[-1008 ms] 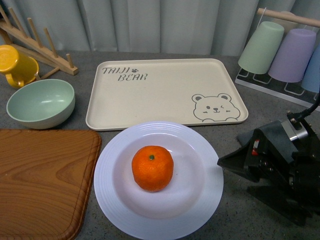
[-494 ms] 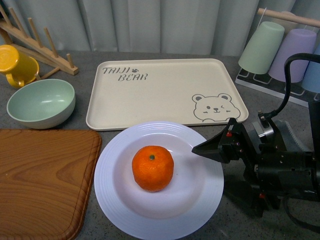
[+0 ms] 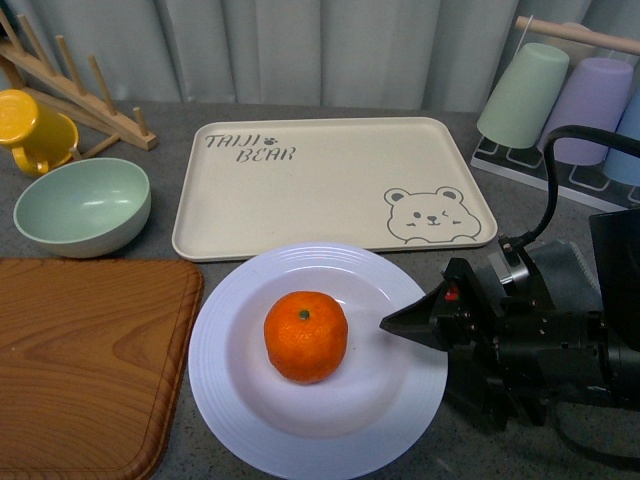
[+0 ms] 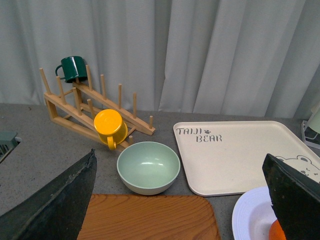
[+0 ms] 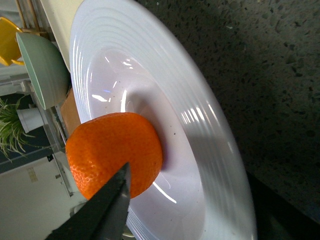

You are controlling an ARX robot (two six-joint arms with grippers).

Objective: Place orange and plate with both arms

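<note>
The orange (image 3: 305,337) sits in the middle of the white plate (image 3: 240,400) at the table's front. My right gripper (image 3: 420,350) comes in from the right, open. Its upper finger reaches over the plate's right rim, short of the orange. In the right wrist view the plate (image 5: 165,100) rim lies between the open jaws of the right gripper (image 5: 200,215), and one fingertip (image 5: 107,202) is just in front of the orange (image 5: 107,150). My left gripper (image 4: 175,210) hangs open above the wooden board, seen only in its wrist view, with the plate (image 4: 250,215) beside one finger.
A beige bear tray (image 3: 330,185) lies behind the plate. A wooden cutting board (image 3: 85,355) is at the front left, with a pale green bowl (image 3: 80,205) and a yellow mug (image 3: 35,130) on a wooden rack behind it. Upturned cups (image 3: 555,100) stand at the back right.
My right gripper has moved a little and come lower at the plate's right rim, its upper finger still over the rim. The orange and plate have not moved.
</note>
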